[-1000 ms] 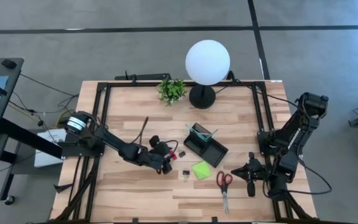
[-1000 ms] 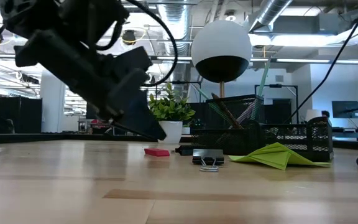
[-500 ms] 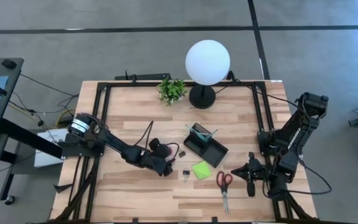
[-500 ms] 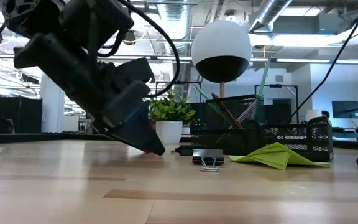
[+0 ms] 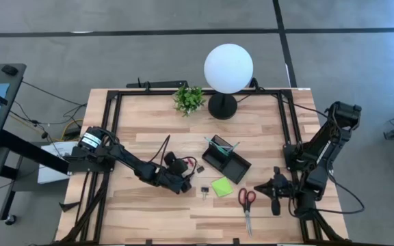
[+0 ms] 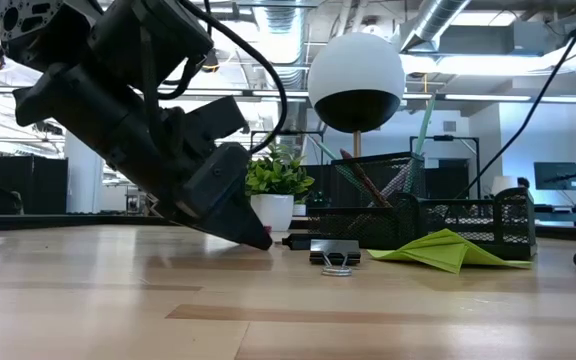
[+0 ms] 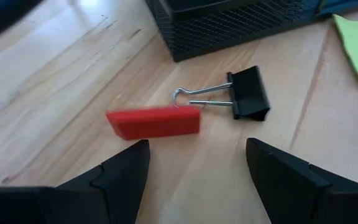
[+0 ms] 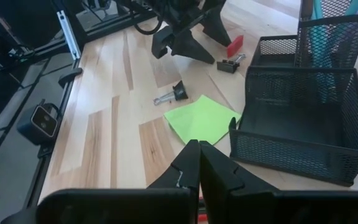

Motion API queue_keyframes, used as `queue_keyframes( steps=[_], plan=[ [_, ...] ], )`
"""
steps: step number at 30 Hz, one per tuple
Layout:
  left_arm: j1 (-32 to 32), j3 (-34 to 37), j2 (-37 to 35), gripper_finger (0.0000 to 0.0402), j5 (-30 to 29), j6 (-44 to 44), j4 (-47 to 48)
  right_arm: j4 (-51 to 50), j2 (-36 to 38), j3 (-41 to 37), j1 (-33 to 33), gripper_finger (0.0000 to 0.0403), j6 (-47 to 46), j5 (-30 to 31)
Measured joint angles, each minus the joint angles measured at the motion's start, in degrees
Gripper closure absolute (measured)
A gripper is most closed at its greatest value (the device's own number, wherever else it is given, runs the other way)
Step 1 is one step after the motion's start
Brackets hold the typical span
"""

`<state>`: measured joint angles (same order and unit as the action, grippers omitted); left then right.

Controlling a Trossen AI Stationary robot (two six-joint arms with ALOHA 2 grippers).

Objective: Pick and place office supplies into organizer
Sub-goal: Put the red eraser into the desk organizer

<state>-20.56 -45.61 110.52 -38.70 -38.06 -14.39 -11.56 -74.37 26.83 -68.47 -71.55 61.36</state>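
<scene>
I see the left gripper [image 7: 194, 165] wide open, holding nothing; the small red piece [image 7: 153, 122] lies just ahead of its jaws.

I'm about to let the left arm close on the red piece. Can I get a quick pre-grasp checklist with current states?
1. Left gripper open: ok.
2. Red piece lying flat on the table, ahead of the fingertips, not yet between them: not ok.
3. Binder clip clear of the red piece: not ok, its wire handle touches or nearly touches it.
4. Organizer has a free compartment: ok.
5. Right gripper shut, parked away near the scissors: ok.
</scene>
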Motion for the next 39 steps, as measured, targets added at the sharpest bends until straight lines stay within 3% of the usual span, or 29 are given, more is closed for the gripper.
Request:
queue_keyframes(
  steps=[8,30,39],
  plan=[
    [0.04,0.05,0.0,0.014,-0.56,-2.29,0.11,0.01,0.01,0.0,0.09,0.0403,-0.02,0.0],
    [0.7,0.1,0.14,0.0141,-7.89,-30.81,-2.71,-0.13,0.0,0.0,1.73,0.0403,0.0,0.0],
    [3.15,-0.05,-0.07,0.0141,-4.63,-35.83,-2.6,-1.33,0.0,0.0,3.06,0.0403,0.09,-0.04]
  ],
)
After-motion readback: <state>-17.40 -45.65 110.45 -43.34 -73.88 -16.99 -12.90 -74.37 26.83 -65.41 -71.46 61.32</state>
